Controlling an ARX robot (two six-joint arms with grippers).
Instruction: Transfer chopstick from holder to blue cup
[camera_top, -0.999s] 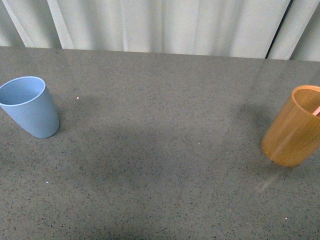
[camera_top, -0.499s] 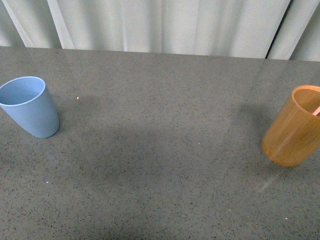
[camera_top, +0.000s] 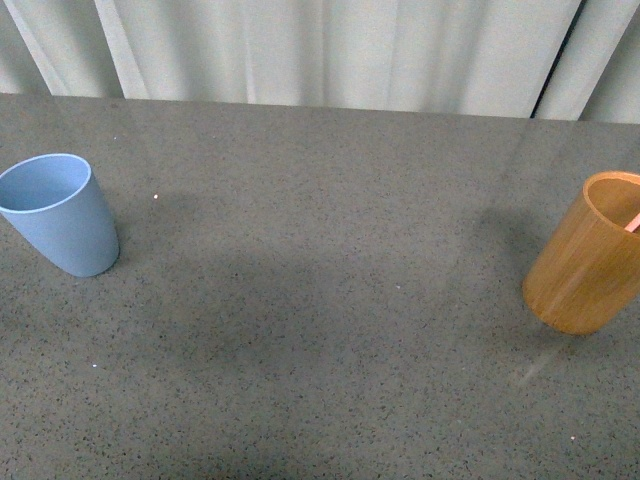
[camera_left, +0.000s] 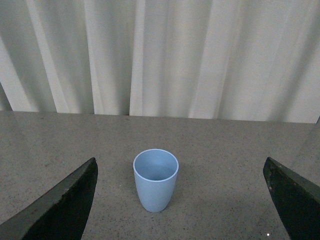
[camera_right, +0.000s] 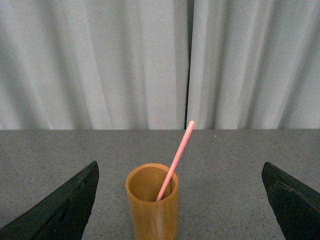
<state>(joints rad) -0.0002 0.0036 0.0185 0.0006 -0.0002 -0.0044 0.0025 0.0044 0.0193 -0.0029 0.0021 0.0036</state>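
Note:
The light blue cup (camera_top: 60, 213) stands empty at the table's left; it also shows in the left wrist view (camera_left: 155, 179). The orange-brown wooden holder (camera_top: 590, 253) stands at the right edge of the front view and shows in the right wrist view (camera_right: 152, 202). One pinkish-red chopstick (camera_right: 176, 159) leans in it, its tip above the rim; in the front view only a short bit of the chopstick (camera_top: 632, 222) shows. My left gripper (camera_left: 180, 200) is open, short of the cup. My right gripper (camera_right: 180, 200) is open, short of the holder. Neither arm shows in the front view.
The grey speckled table (camera_top: 330, 300) runs back to a white curtain (camera_top: 330, 50). The two cups stand far apart.

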